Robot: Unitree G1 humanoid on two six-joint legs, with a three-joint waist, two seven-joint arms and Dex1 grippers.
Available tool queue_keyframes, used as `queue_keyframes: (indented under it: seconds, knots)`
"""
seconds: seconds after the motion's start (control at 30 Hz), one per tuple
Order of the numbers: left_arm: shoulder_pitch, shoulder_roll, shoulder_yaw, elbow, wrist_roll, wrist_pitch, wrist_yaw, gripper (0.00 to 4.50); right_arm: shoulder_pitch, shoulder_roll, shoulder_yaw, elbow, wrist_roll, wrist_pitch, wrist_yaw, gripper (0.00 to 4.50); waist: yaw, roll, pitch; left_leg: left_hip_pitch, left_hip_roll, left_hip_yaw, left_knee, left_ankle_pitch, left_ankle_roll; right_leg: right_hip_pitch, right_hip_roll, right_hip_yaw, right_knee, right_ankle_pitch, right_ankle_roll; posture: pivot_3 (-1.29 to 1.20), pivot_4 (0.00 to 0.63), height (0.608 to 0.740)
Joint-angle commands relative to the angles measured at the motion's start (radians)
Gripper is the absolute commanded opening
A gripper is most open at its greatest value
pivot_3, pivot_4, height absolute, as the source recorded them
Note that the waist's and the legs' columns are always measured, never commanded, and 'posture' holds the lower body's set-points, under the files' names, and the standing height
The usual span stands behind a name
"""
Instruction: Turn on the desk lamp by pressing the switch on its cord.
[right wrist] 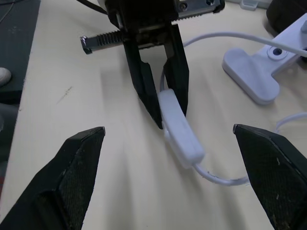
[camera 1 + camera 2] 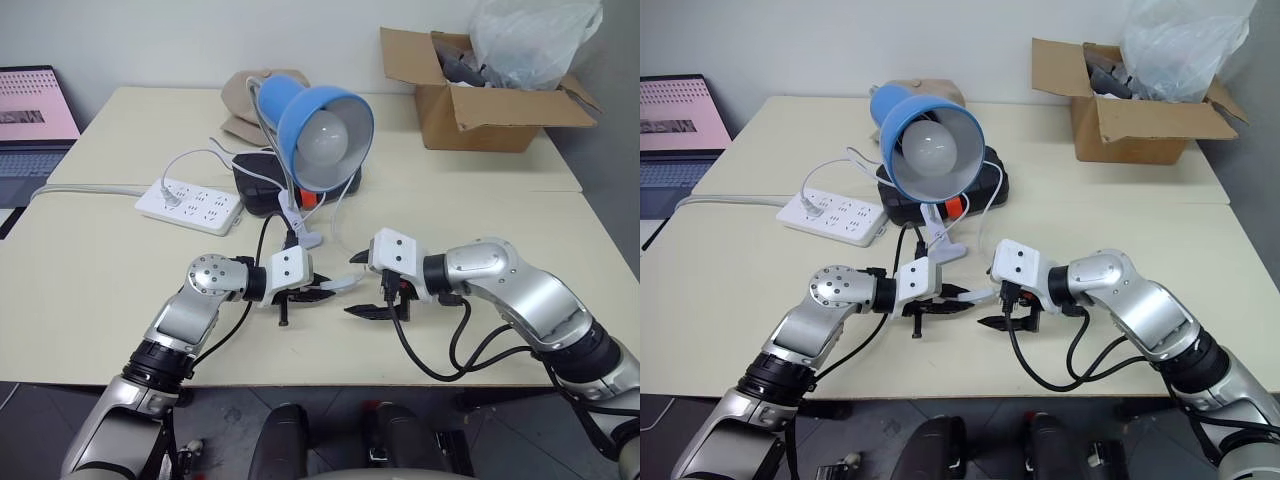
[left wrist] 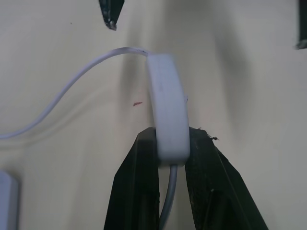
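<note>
Two pincers [image 1: 160, 103] [image 2: 372, 300], left clamping switch [image 1: 180, 132].

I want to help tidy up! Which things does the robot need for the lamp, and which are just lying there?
Needed: desk lamp, cord, power strip, switch held by left gripper, open right gripper.
Lying about: cardboard box, laptop.

cream table [image 2: 90, 300] before white wall [image 2: 150, 40]
</note>
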Motion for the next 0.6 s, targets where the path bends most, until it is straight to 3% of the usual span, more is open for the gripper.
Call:
queue_keyframes:
  seconds: [0.03,0.43,0.53,0.6]
  knots:
    - [-0.005,0.0,0.007,-0.039,-0.002,-0.003,0.004,0.4,-0.022,0.021,0.012,0.027,-0.049,-0.05,0.022,4.5,0.0,0.0,0.0,0.0,0.0,0.0,0.0,0.0,0.0,0.0,0.0,0.0,0.0,0.0,0.0,0.0,0.15,0.74]
    - [-0.004,-0.005,0.006,-0.049,-0.005,0.0,0.007,0.4,-0.01,0.063,0.02,0.096,-0.127,-0.103,0.063,4.5,0.0,0.0,0.0,0.0,0.0,0.0,0.0,0.0,0.0,0.0,0.0,0.0,0.0,0.0,0.0,0.0,0.15,0.74]
    - [-0.003,-0.007,0.006,-0.053,-0.006,0.003,0.008,0.4,-0.008,0.071,0.029,0.112,-0.15,-0.118,0.072,4.03,0.0,0.0,0.0,0.0,0.0,0.0,0.0,0.0,0.0,0.0,0.0,0.0,0.0,0.0,0.0,0.0,0.15,0.74]
    - [-0.002,-0.007,0.006,-0.059,-0.007,0.006,0.008,0.4,-0.005,0.076,0.035,0.12,-0.165,-0.128,0.076,3.45,0.0,0.0,0.0,0.0,0.0,0.0,0.0,0.0,0.0,0.0,0.0,0.0,0.0,0.0,0.0,0.0,0.15,0.74]
